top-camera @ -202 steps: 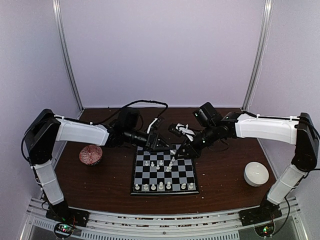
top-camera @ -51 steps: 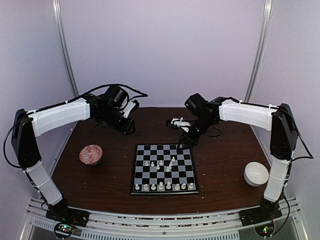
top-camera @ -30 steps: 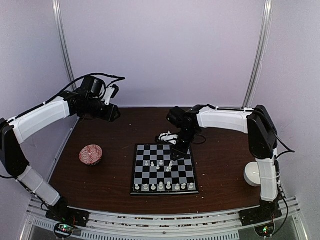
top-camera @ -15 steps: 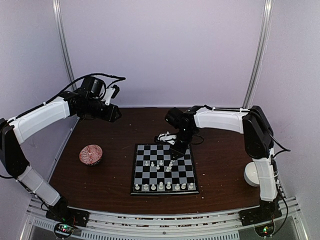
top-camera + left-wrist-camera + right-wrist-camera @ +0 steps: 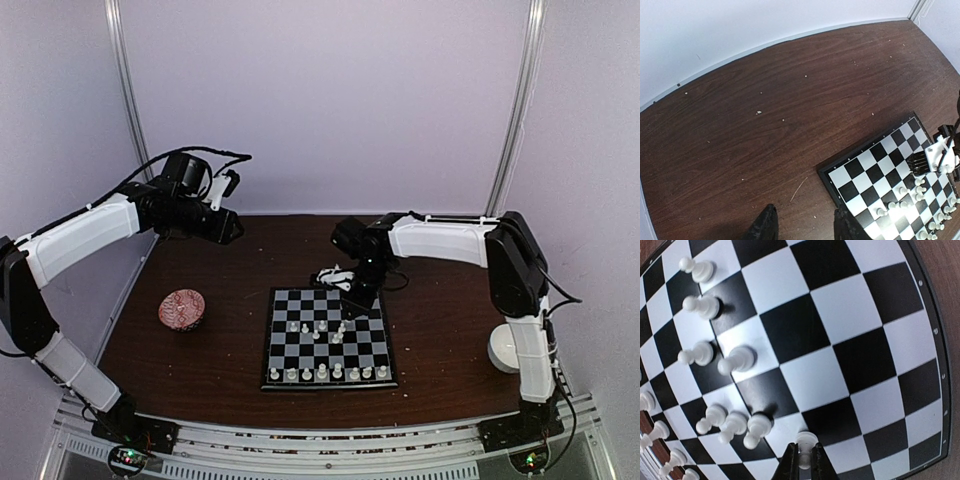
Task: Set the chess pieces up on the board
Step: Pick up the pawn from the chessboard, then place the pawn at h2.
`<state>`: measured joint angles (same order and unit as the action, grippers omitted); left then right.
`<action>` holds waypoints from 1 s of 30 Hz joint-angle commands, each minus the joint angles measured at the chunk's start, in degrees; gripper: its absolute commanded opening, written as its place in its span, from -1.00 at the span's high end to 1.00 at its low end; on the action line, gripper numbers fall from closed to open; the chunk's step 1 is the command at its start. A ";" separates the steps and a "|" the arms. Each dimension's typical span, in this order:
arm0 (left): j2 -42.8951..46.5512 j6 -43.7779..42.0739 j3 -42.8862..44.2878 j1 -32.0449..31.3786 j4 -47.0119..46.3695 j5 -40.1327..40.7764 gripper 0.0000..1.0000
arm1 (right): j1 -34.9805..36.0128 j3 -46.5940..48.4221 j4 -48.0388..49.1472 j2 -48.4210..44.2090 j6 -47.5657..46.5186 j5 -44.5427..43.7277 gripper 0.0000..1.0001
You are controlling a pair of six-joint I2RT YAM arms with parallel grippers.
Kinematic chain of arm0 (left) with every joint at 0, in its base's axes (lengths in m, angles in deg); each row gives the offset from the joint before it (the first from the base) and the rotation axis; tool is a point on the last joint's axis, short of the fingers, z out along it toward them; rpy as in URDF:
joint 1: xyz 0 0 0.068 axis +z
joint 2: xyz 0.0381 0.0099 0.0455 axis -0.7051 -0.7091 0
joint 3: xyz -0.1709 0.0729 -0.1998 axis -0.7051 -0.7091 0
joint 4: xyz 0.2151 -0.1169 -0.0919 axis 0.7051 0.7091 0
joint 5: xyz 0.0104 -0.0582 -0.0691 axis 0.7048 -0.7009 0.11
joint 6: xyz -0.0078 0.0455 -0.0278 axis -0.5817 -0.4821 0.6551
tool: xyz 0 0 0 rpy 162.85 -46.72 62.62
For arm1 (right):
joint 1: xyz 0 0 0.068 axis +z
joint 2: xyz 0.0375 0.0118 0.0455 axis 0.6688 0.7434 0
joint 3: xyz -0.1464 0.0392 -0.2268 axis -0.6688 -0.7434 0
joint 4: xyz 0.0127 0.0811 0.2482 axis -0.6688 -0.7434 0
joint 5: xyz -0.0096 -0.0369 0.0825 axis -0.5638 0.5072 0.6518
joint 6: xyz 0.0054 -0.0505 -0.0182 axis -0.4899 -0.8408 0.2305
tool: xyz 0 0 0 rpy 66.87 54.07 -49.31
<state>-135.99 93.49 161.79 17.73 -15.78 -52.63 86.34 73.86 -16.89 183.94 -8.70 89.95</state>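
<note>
The chess piece (image 5: 805, 441) clamped in the right gripper (image 5: 804, 461) near the board's (image 5: 939, 390) middle is best lifted straight, clear of neighbours (image 5: 735, 424); the left gripper (image 5: 802, 227) is seen open, empty.

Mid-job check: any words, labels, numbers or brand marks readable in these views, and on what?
None can be read.
The board rim shows only small pale dots, no letters or numbers.
The chess pieces are unmarked.
The red bowl bears a pattern, not writing.
</note>
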 commanded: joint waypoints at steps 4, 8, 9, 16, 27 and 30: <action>0.24 -0.82 -0.37 -0.04 -2.55 -0.76 0.22 | 0.07 -11.81 1.16 -14.41 -3.16 -3.07 0.85; 0.03 -0.96 -0.33 -0.04 -2.46 -0.89 0.22 | 0.07 -20.96 3.61 -22.13 -4.48 -2.32 0.85; -0.04 -0.97 -0.33 -0.02 -2.47 -0.98 0.22 | 0.05 -22.84 3.96 -23.66 -4.72 -1.81 0.85; -0.68 -0.97 -0.07 -0.05 -2.47 -2.06 0.22 | 0.20 -30.68 5.48 -29.07 -6.75 4.13 0.85; -0.63 -1.32 -0.06 -0.08 -2.21 -1.09 0.22 | 2.71 -30.35 4.21 -26.73 -8.30 4.11 0.83; -0.74 -1.31 0.02 -0.08 -2.19 -1.11 0.22 | 3.81 -30.34 4.51 -26.17 -8.56 3.08 0.83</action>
<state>-136.39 93.03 161.77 17.73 -15.91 -53.72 88.61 43.33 -12.93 156.53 -16.09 93.69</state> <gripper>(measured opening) 0.390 0.084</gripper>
